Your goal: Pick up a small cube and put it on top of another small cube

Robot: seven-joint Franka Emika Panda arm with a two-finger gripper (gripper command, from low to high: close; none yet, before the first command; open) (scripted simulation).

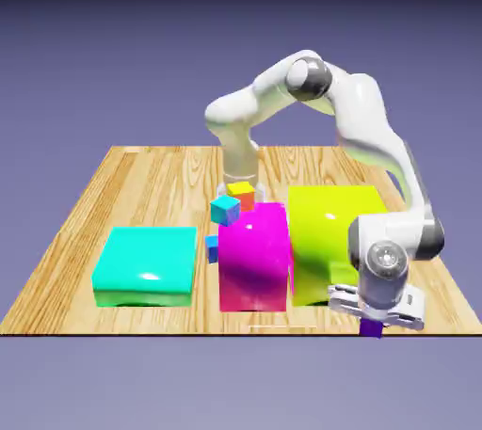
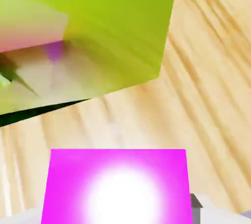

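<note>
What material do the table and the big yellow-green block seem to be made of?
The table looks like light varnished wood: plank lines and grain streaks run across it. The big yellow-green block looks like glossy plastic or lacquer, though the rendering leaves that open: its colour is uniform, with bright highlights and mirrored colours on its sides.

The small cube (image 1: 374,328) sits at the near edge of the table, toward the exterior view's right, directly beneath the gripper (image 1: 375,321). In that view only a small purple portion shows below the hand; the rest is covered. In the hand view the small cube (image 2: 117,186) fills the lower middle of the picture: 1 magenta face with a bright white highlight at its centre, edges square to the picture. 1 grey fingertip flanks it at the bottom edge, closed against its right side. Whether its underside touches the wood or is just clear of it cannot be told.
</note>
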